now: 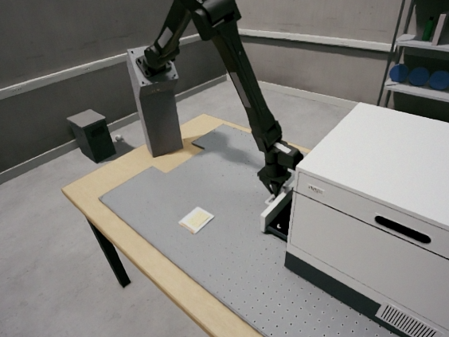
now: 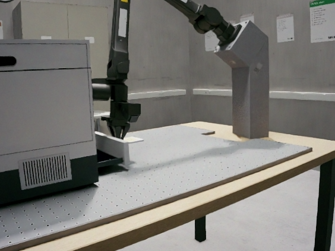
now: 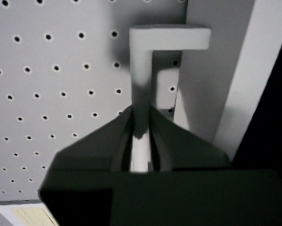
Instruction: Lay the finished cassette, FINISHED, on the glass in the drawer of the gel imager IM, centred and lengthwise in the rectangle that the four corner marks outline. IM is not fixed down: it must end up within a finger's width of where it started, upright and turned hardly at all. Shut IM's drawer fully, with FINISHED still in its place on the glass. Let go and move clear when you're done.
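The gel imager IM (image 1: pixel 358 236) (image 2: pixel 44 101) stands upright on the perforated board. Its drawer (image 1: pixel 270 213) (image 2: pixel 111 146) is partly out; a white mark shows on its dark inside, and the rest of the inside is hidden. My gripper (image 1: pixel 275 195) (image 2: pixel 122 137) (image 3: pixel 141 113) points down in front of the drawer, shut on the long bar of the white drawer handle (image 3: pixel 170 39). The finished cassette FINISHED (image 1: pixel 196 220) (image 2: pixel 134 139), white with a pale yellow middle, lies flat on the board, away from the drawer. Its corner shows in the wrist view (image 3: pixel 32 216).
The grey perforated board (image 1: pixel 159 200) (image 2: pixel 178 172) covers most of the wooden table (image 1: pixel 131 252) (image 2: pixel 166 220). The arm's grey pedestal (image 1: pixel 161 116) (image 2: pixel 250 101) stands at the table's far end. A pale object (image 2: pixel 102 123) is partly hidden behind the gripper and IM.
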Robot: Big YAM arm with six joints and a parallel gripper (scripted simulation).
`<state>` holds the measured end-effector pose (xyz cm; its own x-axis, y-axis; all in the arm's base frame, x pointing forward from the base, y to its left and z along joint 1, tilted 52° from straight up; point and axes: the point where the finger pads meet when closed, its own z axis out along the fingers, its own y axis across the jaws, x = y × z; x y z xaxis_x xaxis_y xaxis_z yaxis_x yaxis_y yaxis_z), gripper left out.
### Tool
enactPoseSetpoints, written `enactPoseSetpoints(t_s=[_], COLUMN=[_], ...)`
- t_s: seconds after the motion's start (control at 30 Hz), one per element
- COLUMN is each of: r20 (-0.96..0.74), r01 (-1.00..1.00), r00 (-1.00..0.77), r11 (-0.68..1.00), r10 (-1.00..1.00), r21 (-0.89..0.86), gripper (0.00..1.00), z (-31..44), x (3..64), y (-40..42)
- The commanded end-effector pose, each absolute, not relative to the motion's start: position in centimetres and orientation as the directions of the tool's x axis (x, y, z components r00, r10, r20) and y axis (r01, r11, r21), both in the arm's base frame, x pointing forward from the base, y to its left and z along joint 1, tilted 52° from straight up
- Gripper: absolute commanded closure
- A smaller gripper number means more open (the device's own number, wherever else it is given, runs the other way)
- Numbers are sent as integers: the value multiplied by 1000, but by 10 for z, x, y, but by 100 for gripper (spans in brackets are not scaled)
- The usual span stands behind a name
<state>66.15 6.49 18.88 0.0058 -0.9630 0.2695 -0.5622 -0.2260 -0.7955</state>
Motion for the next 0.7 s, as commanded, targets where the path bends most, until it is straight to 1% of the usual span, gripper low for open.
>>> enactPoseSetpoints(t_s=[0.0,0.53,0.57,0.67], r20=[268,268,261,263], r01=[-564,-564,-588,-604], r00=[4,4,-3,-2], r11=[-223,-223,-210,-208], r10=[-963,-963,-965,-965], r21=[-795,-795,-781,-769], gripper=[93,93,93,93], z=[195,195,194,188], x=[655,655,662,651], y=[61,61,64,61])
